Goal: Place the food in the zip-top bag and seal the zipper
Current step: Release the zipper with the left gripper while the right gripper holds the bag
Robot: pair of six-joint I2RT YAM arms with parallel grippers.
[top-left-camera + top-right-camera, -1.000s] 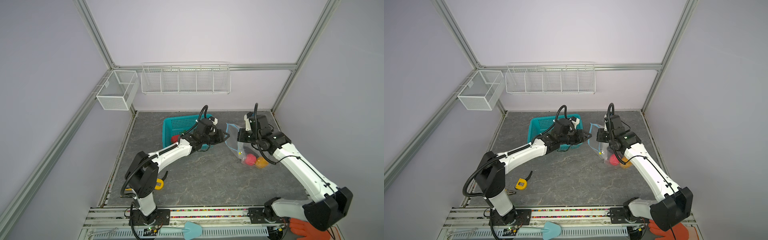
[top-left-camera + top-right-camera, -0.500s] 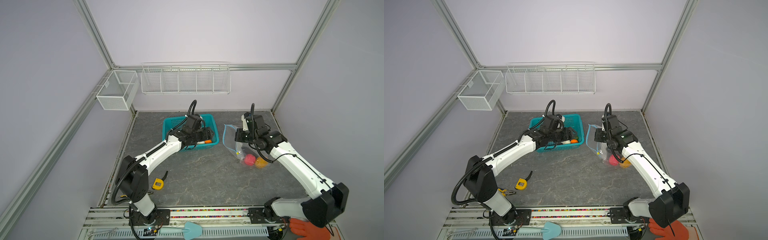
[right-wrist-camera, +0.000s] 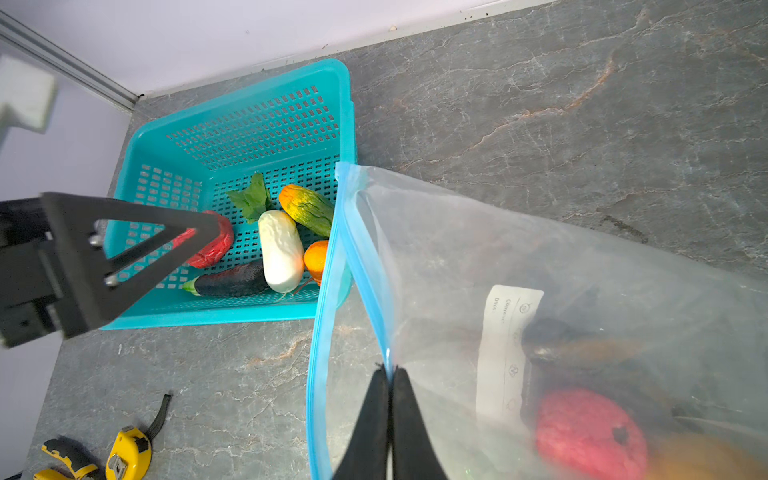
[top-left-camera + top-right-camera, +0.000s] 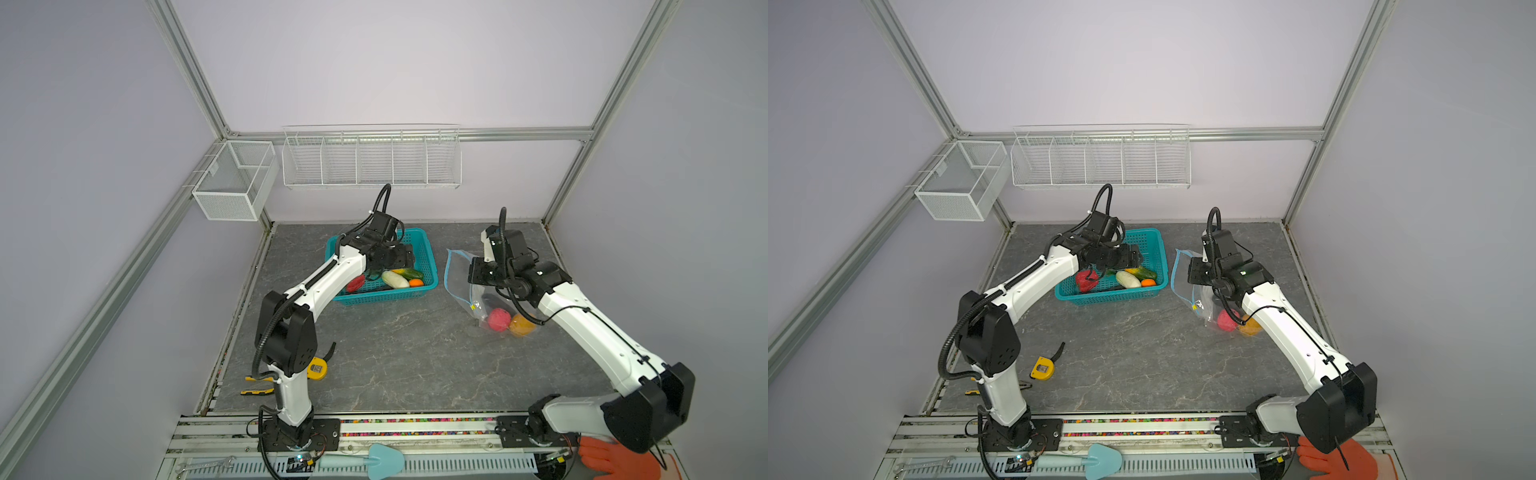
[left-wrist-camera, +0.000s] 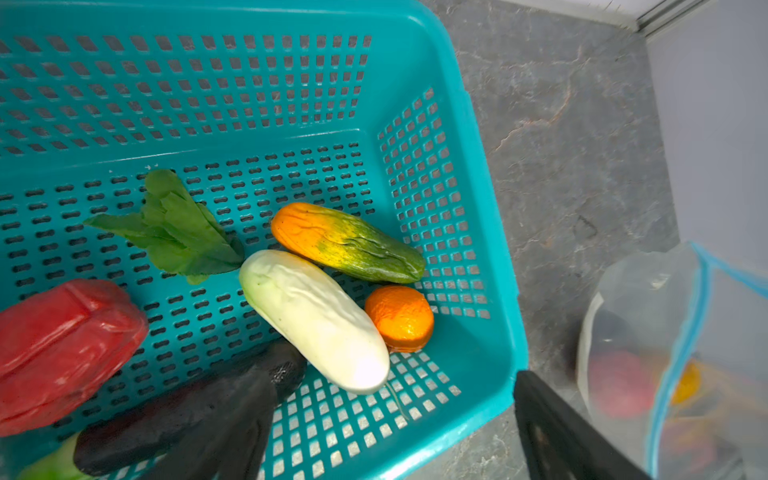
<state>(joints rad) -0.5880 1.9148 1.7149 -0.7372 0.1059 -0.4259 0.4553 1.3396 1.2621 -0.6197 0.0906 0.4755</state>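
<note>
Where the food sits: part in the basket, part in the bag
basket: teal perforated plastic basket point(image 4: 386, 296), far centre of the grey stone-look tabletop point(image 4: 395, 365)
in basket: red bell pepper point(image 5: 62, 349), dark purple eggplant point(image 5: 166, 419), white cucumber-shaped piece point(image 5: 316, 320), orange-to-green gourd point(image 5: 349, 245), small round orange point(image 5: 400, 318) and green leafy piece point(image 5: 178, 232), all in the near half
bag: clear crinkly plastic zip-top bag point(image 3: 540, 257), just right of the basket, bottom on the tabletop, mouth lifted and gaping toward the basket
in bag: pink-red round fruit point(image 3: 590, 432) with an orange round piece point(image 4: 521, 325) beside it, plus a dark shape point(image 3: 552, 332) I can't identify
zipper: light-blue zipper strip point(image 3: 318, 324) unsealed, its two sides apart; yellow slider tab point(image 4: 473, 307) at the near end of the mouth
left arm: reaches from the near-left base to the far side, wrist tipped down over the basket
left gripper point(image 4: 405, 262): fingers spread wide with nothing between them; one hangs over the eggplant, contact unclear
right arm: stretches from the near-right base far and leftward to the bag mouth
right gripper point(image 3: 390, 374): fingers pinched together on the bag's mouth edge at the blue strip, holding it up
stray: yellow tape measure point(image 4: 1043, 368), near side by the left arm's base
</note>
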